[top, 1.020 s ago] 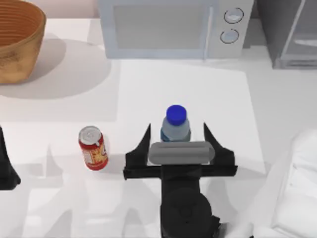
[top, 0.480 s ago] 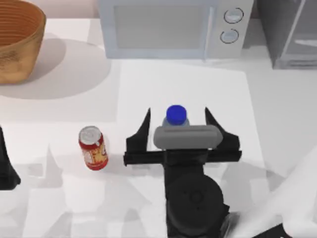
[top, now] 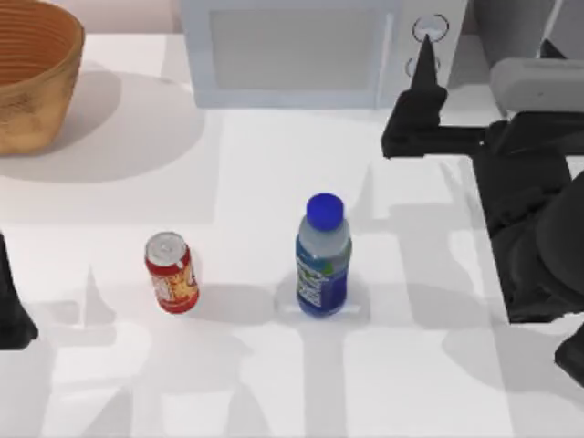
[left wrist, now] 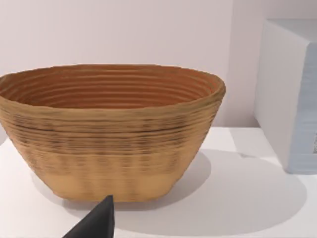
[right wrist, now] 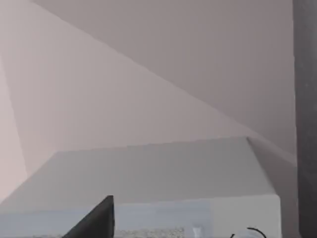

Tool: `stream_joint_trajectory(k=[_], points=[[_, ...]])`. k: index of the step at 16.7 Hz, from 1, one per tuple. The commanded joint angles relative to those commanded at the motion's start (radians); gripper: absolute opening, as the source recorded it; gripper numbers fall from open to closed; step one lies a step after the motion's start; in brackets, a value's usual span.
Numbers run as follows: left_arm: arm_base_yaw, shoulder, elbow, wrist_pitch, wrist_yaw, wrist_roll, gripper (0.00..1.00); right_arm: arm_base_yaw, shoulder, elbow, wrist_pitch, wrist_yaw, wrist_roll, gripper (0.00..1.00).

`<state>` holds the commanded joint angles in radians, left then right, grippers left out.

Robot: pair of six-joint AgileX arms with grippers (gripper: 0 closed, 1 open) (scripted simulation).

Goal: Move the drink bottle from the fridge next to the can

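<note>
Drink bottle (top: 323,256) stands right of can (top: 172,273); right gripper (top: 497,64), spread, faces microwave (right wrist: 148,193).

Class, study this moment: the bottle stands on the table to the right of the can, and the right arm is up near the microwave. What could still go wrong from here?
1. The drink bottle stands apart from the can, with a gap, so "next to" may be judged unmet.
2. The right gripper hangs close to the microwave; a careless swing could strike it.
3. The bottle is tall and narrow; a low sweep could topple it.
</note>
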<state>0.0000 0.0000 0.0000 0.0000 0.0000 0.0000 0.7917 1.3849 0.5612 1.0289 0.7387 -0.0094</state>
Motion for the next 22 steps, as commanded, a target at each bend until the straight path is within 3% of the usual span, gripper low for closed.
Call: stream_joint_trajectory(k=[7,12,17,22], points=[[0.000,0.000,0.000,0.000,0.000,0.000,1.00,-0.400,-0.717,-0.268,-0.514,-0.394,0.009,1.00],[0.000,0.000,0.000,0.000,0.000,0.000,1.00,-0.642,-1.142,-0.450,-0.828,-0.615,0.013,1.00],[0.000,0.000,0.000,0.000,0.000,0.000,1.00,-0.780,-1.366,-0.553,-1.012,-0.729,0.010,1.00],[0.000,0.000,0.000,0.000,0.000,0.000,1.00,-0.792,-1.385,-0.561,-1.029,-0.739,0.009,1.00]])
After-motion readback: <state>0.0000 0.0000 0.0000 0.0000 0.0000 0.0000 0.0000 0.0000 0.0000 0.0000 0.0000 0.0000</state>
